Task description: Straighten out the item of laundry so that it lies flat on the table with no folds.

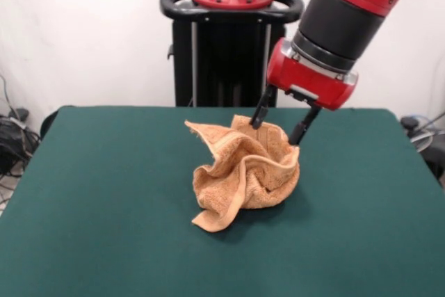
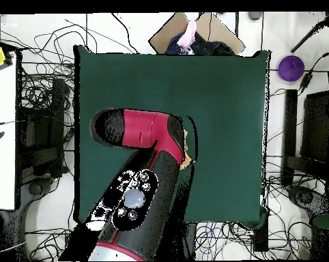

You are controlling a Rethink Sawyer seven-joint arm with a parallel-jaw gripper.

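The peach-orange towel [image 1: 245, 172] lies crumpled in a raised heap near the middle of the dark green table [image 1: 104, 172], with folds and one corner hanging toward the front. My gripper [image 1: 282, 122] is open just above the heap's far top edge. One black finger [image 1: 261, 111] touches the towel's top. The other finger [image 1: 306, 126] is at its right side. In the overhead view my arm [image 2: 143, 136] covers the gripper and nearly all of the towel. Only a small peach sliver of towel [image 2: 188, 162] shows on the table [image 2: 222, 95].
The black pedestal [image 1: 233, 46] stands behind the table's far edge. In the overhead view, cables lie on the floor all round the table. A purple round object [image 2: 291, 67] and a cardboard box [image 2: 194, 31] lie off the table.
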